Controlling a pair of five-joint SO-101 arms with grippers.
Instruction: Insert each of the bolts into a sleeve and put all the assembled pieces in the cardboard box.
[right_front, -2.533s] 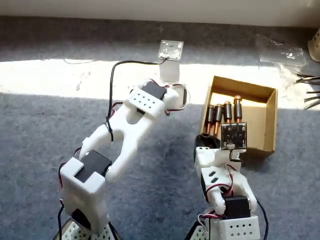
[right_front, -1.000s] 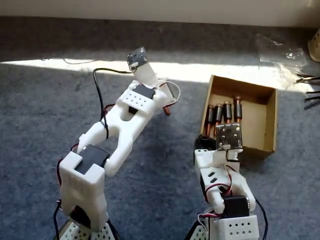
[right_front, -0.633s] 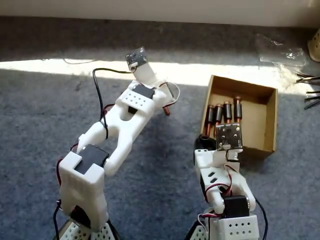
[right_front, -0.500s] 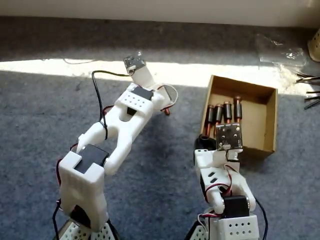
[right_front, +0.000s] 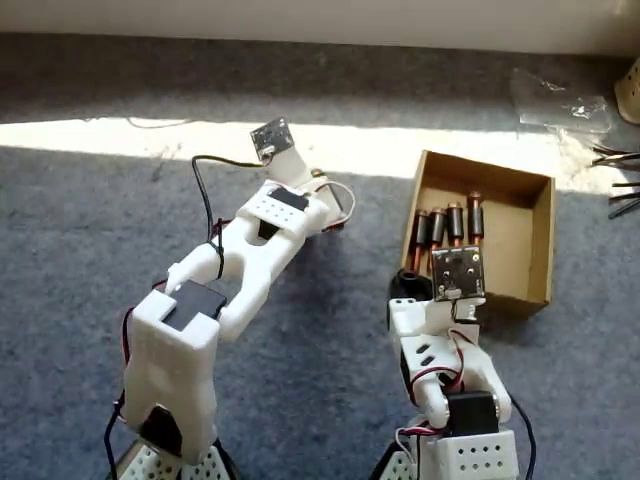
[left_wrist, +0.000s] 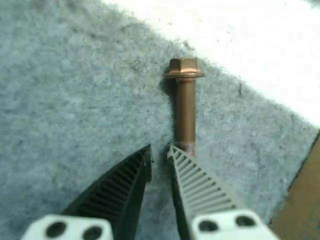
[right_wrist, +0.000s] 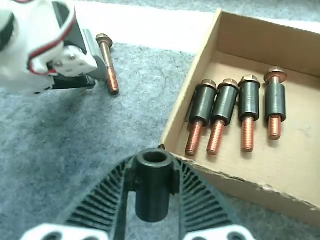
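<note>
Holding the sleeve (right_wrist: 151, 200) upright, bore up, my right end effector (right_wrist: 153, 167) hovers just outside the cardboard box (right_wrist: 260, 37), presumably to receive the loose bolt (left_wrist: 185, 105). That bolt lies on the carpet (right_front: 330, 400) near the box, with my left end effector (left_wrist: 159, 149), narrowly parted and empty, at its threaded end.
</note>
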